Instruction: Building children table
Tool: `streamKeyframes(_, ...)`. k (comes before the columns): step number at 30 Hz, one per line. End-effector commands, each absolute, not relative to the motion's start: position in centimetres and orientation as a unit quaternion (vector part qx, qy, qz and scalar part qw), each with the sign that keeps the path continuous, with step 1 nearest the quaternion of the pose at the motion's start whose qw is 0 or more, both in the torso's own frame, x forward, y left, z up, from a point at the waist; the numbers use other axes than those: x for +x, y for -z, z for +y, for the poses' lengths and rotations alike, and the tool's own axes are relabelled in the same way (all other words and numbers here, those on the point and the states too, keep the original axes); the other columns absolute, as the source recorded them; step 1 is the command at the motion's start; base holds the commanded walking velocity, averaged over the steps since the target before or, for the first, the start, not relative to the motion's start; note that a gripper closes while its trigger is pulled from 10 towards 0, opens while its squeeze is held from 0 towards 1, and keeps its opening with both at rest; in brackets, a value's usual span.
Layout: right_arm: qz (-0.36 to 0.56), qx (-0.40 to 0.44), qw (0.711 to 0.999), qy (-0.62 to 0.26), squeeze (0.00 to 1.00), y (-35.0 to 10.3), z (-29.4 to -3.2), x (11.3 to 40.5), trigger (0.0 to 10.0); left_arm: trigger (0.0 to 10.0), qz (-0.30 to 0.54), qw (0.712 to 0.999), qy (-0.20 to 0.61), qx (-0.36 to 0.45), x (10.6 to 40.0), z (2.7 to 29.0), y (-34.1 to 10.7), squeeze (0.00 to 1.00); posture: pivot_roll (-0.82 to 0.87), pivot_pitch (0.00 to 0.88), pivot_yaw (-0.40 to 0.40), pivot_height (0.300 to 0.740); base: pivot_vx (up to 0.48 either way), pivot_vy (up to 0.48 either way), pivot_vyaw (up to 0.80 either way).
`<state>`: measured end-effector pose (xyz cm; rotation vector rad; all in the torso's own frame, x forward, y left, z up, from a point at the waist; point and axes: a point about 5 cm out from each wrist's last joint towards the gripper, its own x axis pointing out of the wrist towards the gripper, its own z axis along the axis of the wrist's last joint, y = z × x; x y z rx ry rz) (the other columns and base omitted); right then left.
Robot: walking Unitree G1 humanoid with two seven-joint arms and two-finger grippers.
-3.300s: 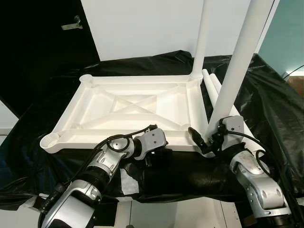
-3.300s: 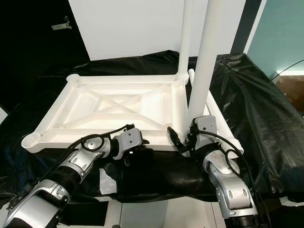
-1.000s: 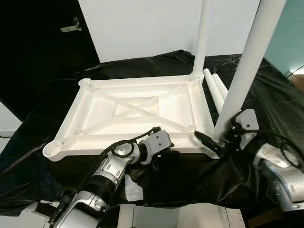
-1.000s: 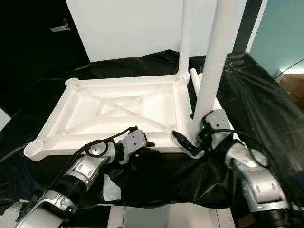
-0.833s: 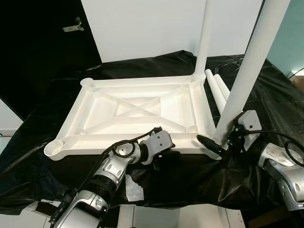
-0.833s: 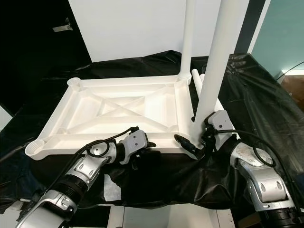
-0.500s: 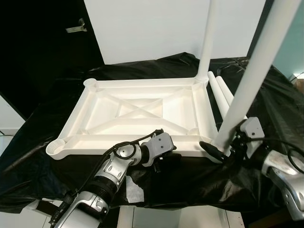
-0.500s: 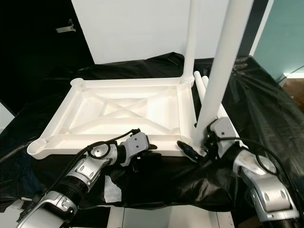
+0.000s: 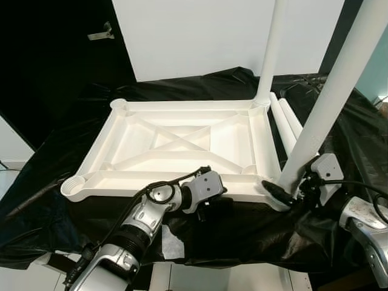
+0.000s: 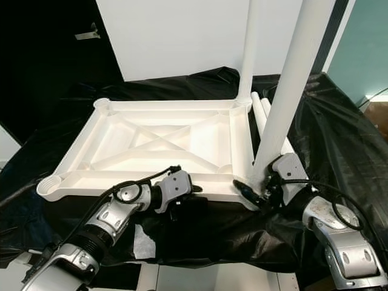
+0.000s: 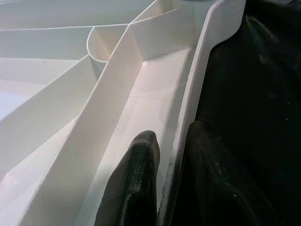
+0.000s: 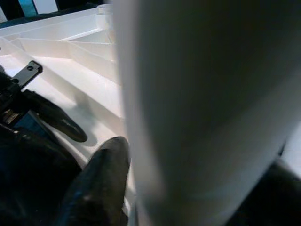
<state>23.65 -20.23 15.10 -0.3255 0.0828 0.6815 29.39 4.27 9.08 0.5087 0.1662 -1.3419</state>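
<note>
The tabletop (image 9: 182, 145) is laid upside down, ribs up, on a black sheet (image 9: 339, 133) over a stand. One leg (image 9: 271, 54) is stood upright in the far right corner socket. A second leg (image 9: 330, 100) is set at the near right corner, tilted a little to the right. Two spare legs (image 9: 290, 121) are laid on the sheet just beside the tabletop's right edge.

The left gripper (image 11: 164, 188) is placed at the tabletop's near rim, approx. mid-edge. In the left wrist view the rim wall is seen between the two fingers (image 11: 136, 183): one finger inside the tray channel, the other outside against the sheet. The fingers are held narrow and closed on the rim.

The right gripper (image 9: 290, 193) is placed at the foot of the second leg, at the near right corner. One finger (image 12: 96, 188) is seen on the tabletop side of the leg, touching or nearly touching it; the other is hidden behind the leg in the right wrist view. The leg is thus straddled low down, w/ the fingers held about a leg's width apart and clamped around it.
</note>
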Motion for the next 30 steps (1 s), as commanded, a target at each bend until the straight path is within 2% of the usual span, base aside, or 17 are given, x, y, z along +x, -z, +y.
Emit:
streamKeyframes(1, 0.062, -0.117, 0.916, -0.378, 0.0, -13.1, -18.1, 22.7, 0.0, 10.0, 0.14, 0.754, 0.605, 0.212, 28.4, 4.3, -6.2, 0.0, -0.11, 0.025, 0.03, 0.74, 0.0, 0.0, 0.0)
streamKeyframes(3, 0.045, -0.091, 0.94, -0.325, 0.0, -12.4, -17.5, 23.0, 0.0, 10.0, 0.139, 0.755, 0.604, 0.212, 28.4, 4.3, -6.3, 0.0, -0.11, 0.027, 0.027, 0.74, 0.0, 0.0, 0.0)
streamKeyframes(4, 0.045, -0.091, 0.94, -0.325, 0.0, -12.4, -17.5, 23.0, 0.0, 10.0, 0.139, 0.755, 0.604, 0.212, 28.4, 4.3, -6.3, 0.0, -0.11, 0.027, 0.027, 0.74, 0.0, 0.0, 0.0)
streamKeyframes(5, 0.018, -0.081, 0.961, -0.265, 0.0, -12.3, -17.2, 23.3, 0.0, 10.0, 0.138, 0.756, 0.603, 0.212, 28.4, 4.3, -6.3, 0.0, -0.1, 0.026, 0.025, 0.74, 0.0, 0.0, 0.0)
streamKeyframes(6, 0.018, -0.081, 0.961, -0.265, 0.0, -12.3, -17.2, 23.3, 0.0, 10.0, 0.138, 0.756, 0.603, 0.212, 28.4, 4.3, -6.3, 0.0, -0.1, 0.026, 0.025, 0.74, 0.0, 0.0, 0.0)
streamKeyframes(7, -0.006, -0.066, 0.977, -0.202, 0.0, -12.1, -16.9, 23.3, 0.0, 10.0, 0.138, 0.757, 0.603, 0.212, 28.4, 4.3, -6.3, 0.0, -0.1, 0.027, 0.022, 0.74, 0.0, 0.0, 0.0)
streamKeyframes(8, -0.006, -0.066, 0.977, -0.202, 0.0, -12.1, -16.9, 23.3, 0.0, 10.0, 0.138, 0.757, 0.603, 0.212, 28.4, 4.3, -6.3, 0.0, -0.1, 0.027, 0.022, 0.74, 0.0, 0.0, 0.0)
streamKeyframes(10, -0.034, -0.049, 0.99, -0.125, 0.0, -11.8, -16.1, 23.0, 0.0, 10.0, 0.137, 0.758, 0.601, 0.212, 28.5, 4.4, -6.4, 0.0, -0.09, 0.027, 0.02, 0.74, 0.0, 0.0, 0.0)
streamKeyframes(13, -0.05, -0.044, 0.994, -0.083, 0.0, -11.8, -15.3, 22.9, 0.0, 10.0, 0.138, 0.759, 0.6, 0.211, 28.4, 4.5, -6.4, 0.0, -0.09, 0.027, 0.02, 0.74, 0.0, 0.0, 0.0)
streamKeyframes(22, -0.075, -0.033, 0.997, 0.015, 0.0, -12.1, -15.5, 24.3, 0.0, 10.0, 0.139, 0.758, 0.601, 0.211, 28.2, 4.5, -6.2, 0.0, -0.08, 0.024, 0.02, 0.74, 0.0, 0.0, 0.0)
streamKeyframes(25, -0.077, -0.033, 0.996, 0.01, 0.0, -12.1, -15.1, 24.5, 0.0, 10.0, 0.139, 0.759, 0.6, 0.211, 28.3, 4.6, -6.3, 0.0, -0.08, 0.023, 0.02, 0.74, 0.0, 0.0, 0.0)
streamKeyframes(26, -0.079, -0.038, 0.996, 0.0, 0.08, -12.0, -15.0, 24.4, 10.0, 10.0, 0.14, 0.759, 0.599, 0.212, 28.3, 4.7, -6.3, 0.0, -0.08, 0.025, 0.017, 0.74, 0.0, 0.0, 0.0)
streamKeyframes(27, -0.079, -0.038, 0.996, 0.0, 0.08, -12.0, -15.0, 24.4, 10.0, 10.0, 0.14, 0.759, 0.599, 0.212, 28.3, 4.7, -6.3, 0.0, -0.08, 0.025, 0.017, 0.74, 0.0, 0.0, 0.0)
streamKeyframes(28, -0.079, -0.037, 0.996, -0.005, 0.9, -12.0, -15.0, 24.3, 10.0, 10.0, 0.141, 0.759, 0.599, 0.212, 28.3, 4.7, -6.2, 0.0, -0.08, 0.025, 0.017, 0.74, 0.0, 0.0, 0.0)
streamKeyframes(29, -0.082, -0.043, 0.996, -0.016, 1.0, -12.0, -15.1, 24.2, 10.0, 10.0, 0.141, 0.759, 0.599, 0.213, 28.3, 4.7, -6.2, 0.0, -0.08, 0.025, 0.016, 0.74, 0.0, 0.0, 0.0)
streamKeyframes(30, -0.084, -0.047, 0.995, -0.024, 1.0, -12.1, -15.2, 24.1, 10.0, 10.0, 0.142, 0.759, 0.599, 0.213, 28.2, 4.8, -6.2, 0.0, -0.08, 0.025, 0.016, 0.74, 0.0, 0.0, 0.0)
